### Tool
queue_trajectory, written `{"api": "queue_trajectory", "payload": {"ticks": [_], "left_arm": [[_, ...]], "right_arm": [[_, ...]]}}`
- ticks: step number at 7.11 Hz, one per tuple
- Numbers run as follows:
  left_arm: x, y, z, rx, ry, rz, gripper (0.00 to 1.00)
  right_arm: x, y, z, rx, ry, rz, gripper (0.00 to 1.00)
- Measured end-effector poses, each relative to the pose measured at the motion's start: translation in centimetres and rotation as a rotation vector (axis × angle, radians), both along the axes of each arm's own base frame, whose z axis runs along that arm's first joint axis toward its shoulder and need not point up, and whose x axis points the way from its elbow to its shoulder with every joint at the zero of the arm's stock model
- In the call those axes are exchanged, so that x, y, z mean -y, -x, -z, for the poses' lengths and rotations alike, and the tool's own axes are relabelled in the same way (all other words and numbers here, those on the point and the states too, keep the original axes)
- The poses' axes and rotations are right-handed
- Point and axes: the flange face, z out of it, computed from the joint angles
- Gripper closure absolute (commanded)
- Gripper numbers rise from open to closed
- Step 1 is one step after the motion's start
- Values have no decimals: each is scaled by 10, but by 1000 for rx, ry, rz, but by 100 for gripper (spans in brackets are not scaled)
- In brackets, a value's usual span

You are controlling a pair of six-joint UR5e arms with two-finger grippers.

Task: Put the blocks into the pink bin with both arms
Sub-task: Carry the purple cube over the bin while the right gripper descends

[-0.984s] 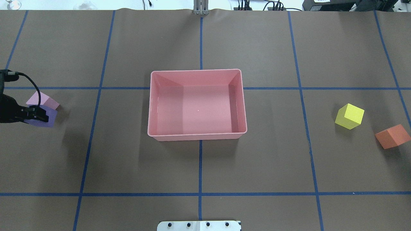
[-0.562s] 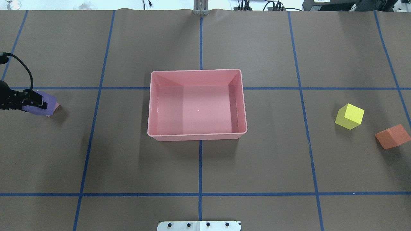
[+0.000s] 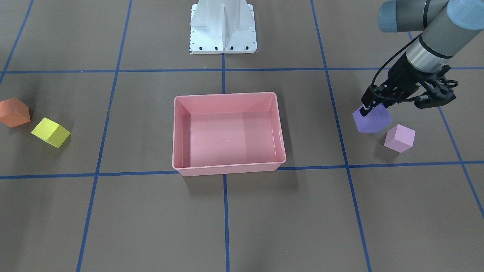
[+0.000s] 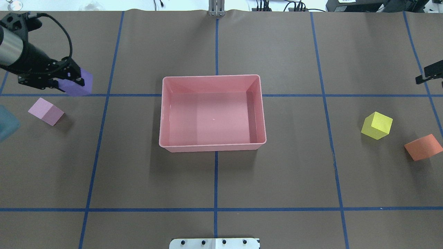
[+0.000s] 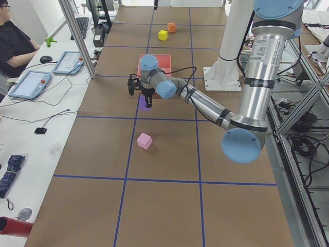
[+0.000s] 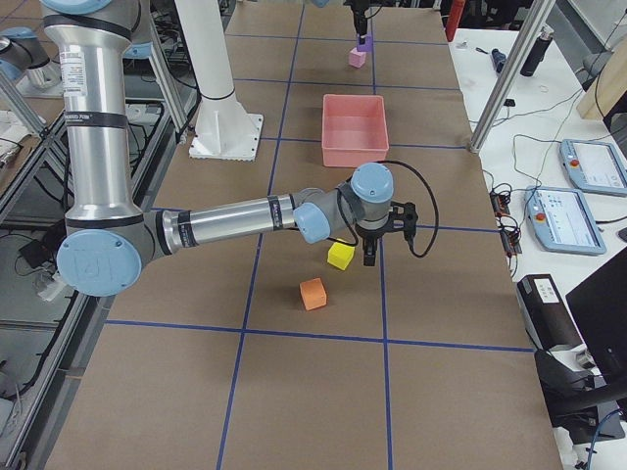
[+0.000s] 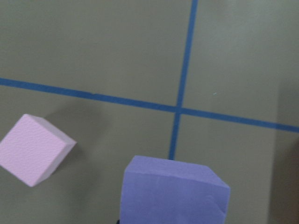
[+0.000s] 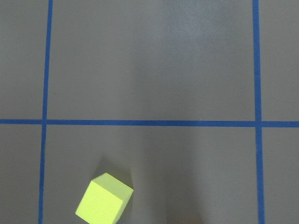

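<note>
My left gripper (image 4: 71,82) is shut on the dark purple block (image 4: 84,83) and holds it above the table, left of the pink bin (image 4: 213,147). The front view shows the same gripper (image 3: 372,109), block (image 3: 373,121) and bin (image 3: 227,169). The pale pink-lilac block (image 4: 46,111) lies on the table near the held block. The yellow block (image 4: 377,125) and orange block (image 4: 423,147) lie at the right. Only a black part of my right gripper (image 4: 430,74) shows at the right edge, beyond the yellow block; I cannot tell its state. The bin is empty.
The white pedestal base (image 3: 223,28) stands at the robot's side of the table, in front of the bin. Blue tape lines cross the brown table cover. Monitors and cables sit beyond the far edge (image 4: 294,5).
My left gripper has risen with the purple block and moved to the far side and toward the bin, uncovering the pink-lilac block. A part of my right gripper has come in at the right edge.
</note>
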Motion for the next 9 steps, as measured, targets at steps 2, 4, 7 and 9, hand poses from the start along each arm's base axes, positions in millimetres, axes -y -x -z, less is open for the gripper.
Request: {"api": "queue_trajectory", "payload": {"ticks": [2, 4, 7, 9], "left_arm": [[9, -39, 96, -58, 74, 46, 100], [-4, -94, 172, -111, 128, 100, 100], [-6, -178, 243, -121, 175, 173, 100], [-6, -215, 272, -118, 195, 209, 100]], "right_arm": [[-7, 50, -3, -11, 62, 7, 0], [-12, 73, -19, -48, 95, 20, 0], [-23, 103, -35, -85, 110, 67, 0], [-29, 122, -43, -110, 115, 98, 0]]}}
